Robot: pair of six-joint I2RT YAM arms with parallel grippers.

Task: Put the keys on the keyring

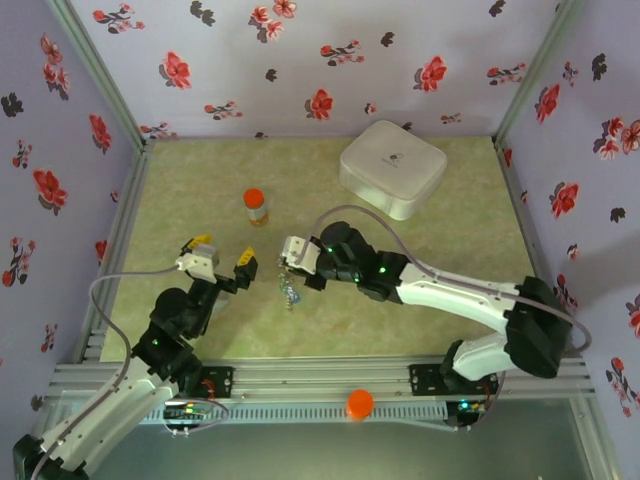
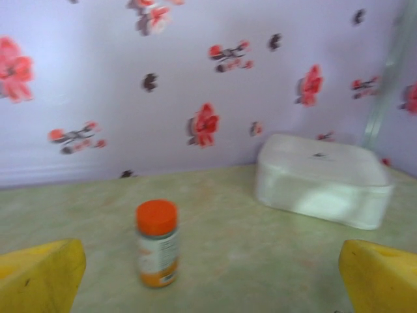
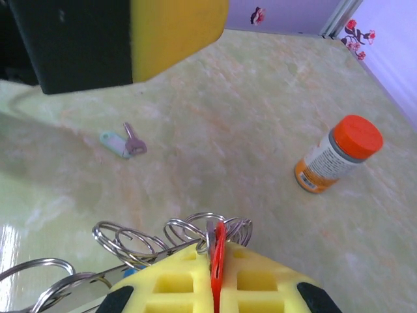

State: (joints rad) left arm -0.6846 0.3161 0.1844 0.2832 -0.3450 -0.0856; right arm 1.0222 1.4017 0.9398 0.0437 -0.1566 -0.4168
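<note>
Keyring: a bunch of thin silver wire loops (image 3: 172, 233), off the tabletop (image 3: 260, 117), sitting right against the tips of the right gripper (image 3: 215, 277). In the top view the bunch (image 1: 290, 290) dangles just below that gripper (image 1: 289, 264), between the two arms.

Right gripper: jaws pressed together, pinching a flat red plastic key head (image 3: 216, 241) edge-on between the yellow pads.

Loose key: a small metal key with a pale blue-green tag (image 3: 125, 143) lies flat on the green marbled tabletop, well apart from the loops.

Left gripper (image 1: 223, 252): jaws spread wide. In the left wrist view (image 2: 208, 280) the yellow tips sit at the two lower corners.

Small orange-capped bottle (image 1: 255, 206) stands upright beyond both grippers, touching neither.

White rounded square box (image 1: 393, 167) rests at the far right of the tabletop, near the flowered back wall.
</note>
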